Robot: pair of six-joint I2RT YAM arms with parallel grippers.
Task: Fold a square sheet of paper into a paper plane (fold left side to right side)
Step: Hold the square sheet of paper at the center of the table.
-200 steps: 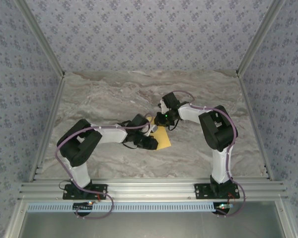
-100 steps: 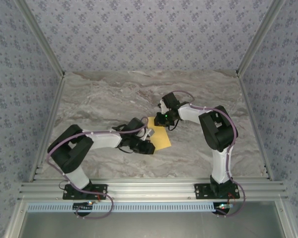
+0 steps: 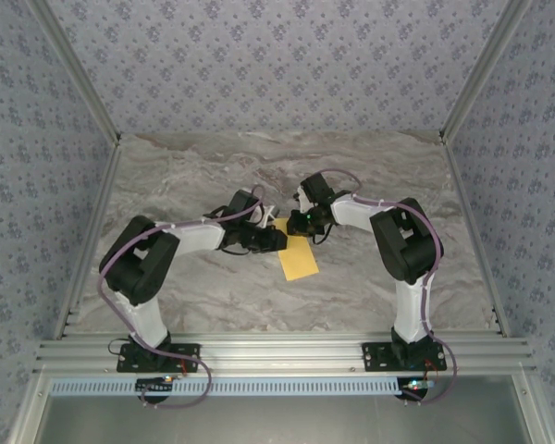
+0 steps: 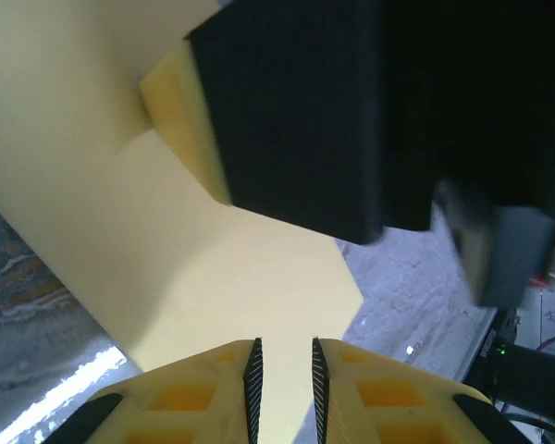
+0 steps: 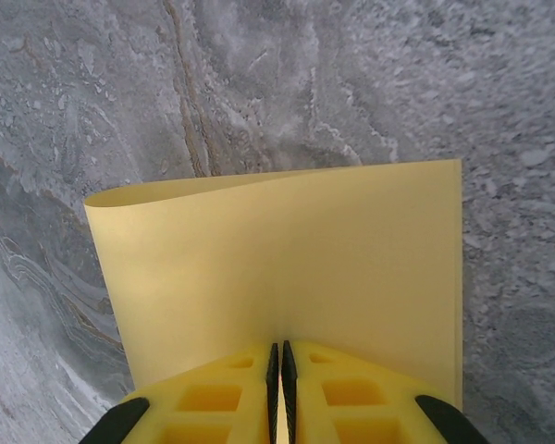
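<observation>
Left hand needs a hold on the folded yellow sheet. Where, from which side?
Likely the near end of the square sheet of paper, coming low from the left. The right hand presses down on the far end, and at the near end the layers bow apart, offering an edge.

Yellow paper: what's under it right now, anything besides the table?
Marble table shows all around the paper, which the right claw presses down near one end. Whatever lies directly beneath the sheet is covered.

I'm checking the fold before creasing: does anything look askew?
The paper, pressed down by the right gripper, bows: in the right wrist view its far edge curves rather than lying straight and flat on the table. No tear shows.
</observation>
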